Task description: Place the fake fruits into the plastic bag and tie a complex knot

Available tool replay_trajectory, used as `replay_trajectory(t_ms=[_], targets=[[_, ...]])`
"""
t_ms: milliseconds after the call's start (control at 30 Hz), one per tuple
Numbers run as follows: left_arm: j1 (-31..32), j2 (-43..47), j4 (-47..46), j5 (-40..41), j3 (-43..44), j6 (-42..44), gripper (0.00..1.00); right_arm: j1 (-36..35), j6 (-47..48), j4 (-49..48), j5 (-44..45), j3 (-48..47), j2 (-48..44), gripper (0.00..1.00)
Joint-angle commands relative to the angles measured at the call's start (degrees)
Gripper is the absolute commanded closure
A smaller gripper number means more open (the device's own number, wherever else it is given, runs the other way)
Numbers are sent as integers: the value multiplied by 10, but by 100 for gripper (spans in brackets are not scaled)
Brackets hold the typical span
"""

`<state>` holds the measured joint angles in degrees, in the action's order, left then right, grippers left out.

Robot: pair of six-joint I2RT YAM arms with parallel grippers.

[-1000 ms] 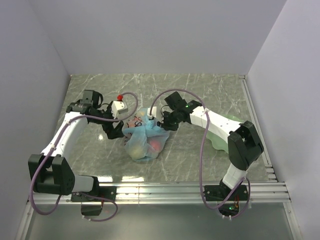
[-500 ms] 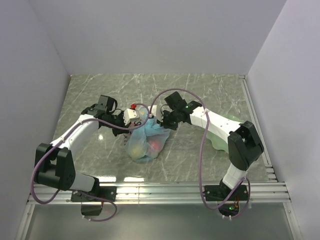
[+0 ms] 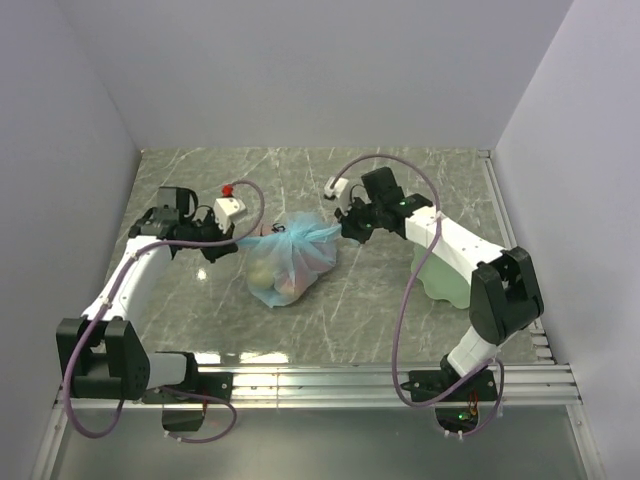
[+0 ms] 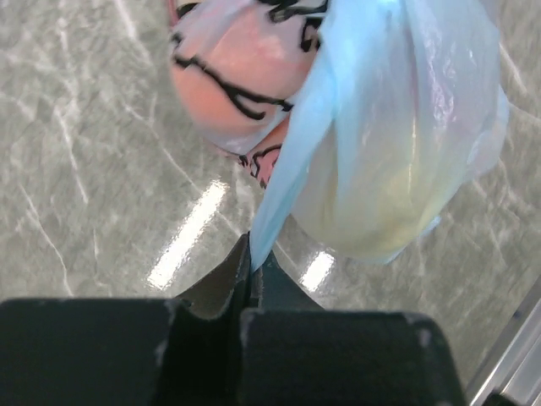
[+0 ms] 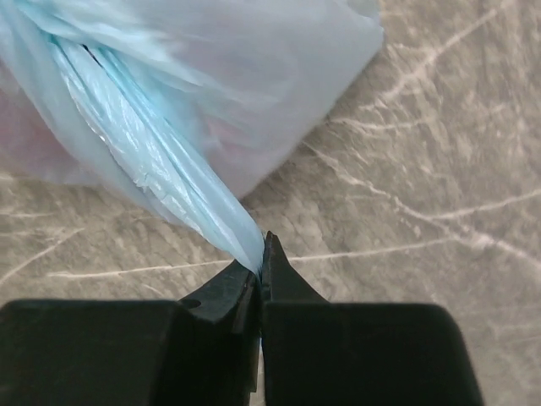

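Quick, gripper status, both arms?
Left gripper: shut on a stretched tail of the plastic bag.
Right gripper: shut on the bag's other tail.

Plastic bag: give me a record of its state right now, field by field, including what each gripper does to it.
bag: plastic bag, between the two grippers
contents: fake fruits inside, yellow and pink-red showing through the film
left gripper: shut on one bag end, stretched leftward
right gripper: shut on the other end, stretched rightward
knot: bunched gather where the ends meet; tightness cannot be told
nearby: pale green plate under the right arm
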<state>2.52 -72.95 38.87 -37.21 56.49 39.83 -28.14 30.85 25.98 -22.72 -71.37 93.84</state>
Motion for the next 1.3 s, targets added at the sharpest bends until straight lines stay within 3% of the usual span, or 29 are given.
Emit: replay_trajectory(t_ms=[0,367,633,733,867,1033,1267], targets=[[-100,6,27,107,14,-44,100,110,-36,76,161,-1,-18,100],[-140,-67,-35,141,-7,-64,100,159,-33,36,182,67,15,100],[-132,-48,1,49,82,-54,100,148,-35,122,117,-60,-23,100],[-132,-54,34,39,107,-32,100,153,-3,133,116,-42,-38,100],[-133,-21,-10,67,6,8,100,153,43,114,136,51,-56,100],[-133,-41,-52,102,-65,7,100,153,32,80,154,112,-15,100],[-148,-62,-94,132,-102,31,100,165,28,57,174,110,23,100]])
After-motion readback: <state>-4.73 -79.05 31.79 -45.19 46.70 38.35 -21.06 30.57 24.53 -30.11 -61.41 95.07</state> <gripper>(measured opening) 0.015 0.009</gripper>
